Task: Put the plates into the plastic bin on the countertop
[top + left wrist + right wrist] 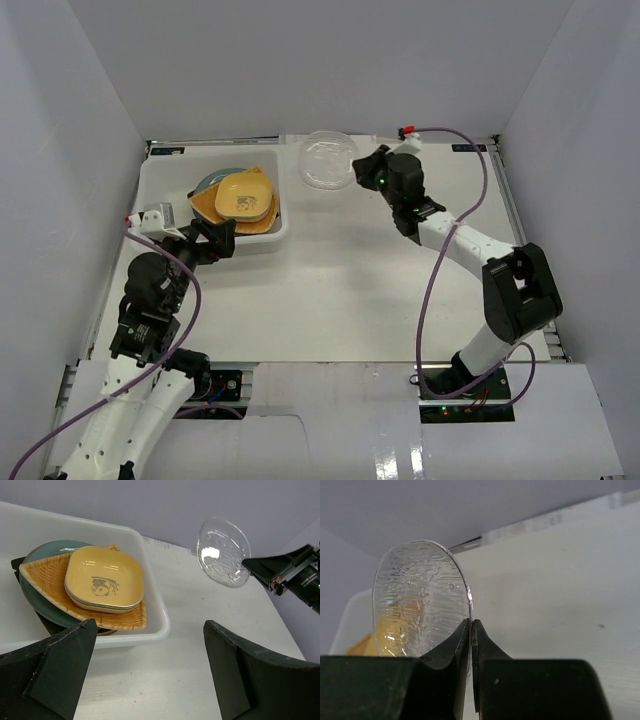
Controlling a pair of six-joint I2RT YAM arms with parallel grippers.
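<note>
My right pincer (pixel 471 630) pinches the clear plate (pixel 420 600) by its rim, left pincer (pixel 149 625) gapes empty; next I swing it over the bin (pixel 165 180).

Bright, even, diffuse light from overhead; surface (pixel 350 290) near-uniform white, shadows soft and faint. Small glints on clear plate (pixel 223 552) and yellow dish (pixel 104 578). Right tool (pixel 471 626) looms dark, underexposed, slightly soft at close range. Glossy reflection along top view's near edge.

bin (pixel 156 624) 1 | clear plate (pixel 222 552) 1 | square plates (pixel 105 577) 2 | fan plate (pixel 44 577) 1 | blue-grey plate (pixel 50 548) 1
</note>
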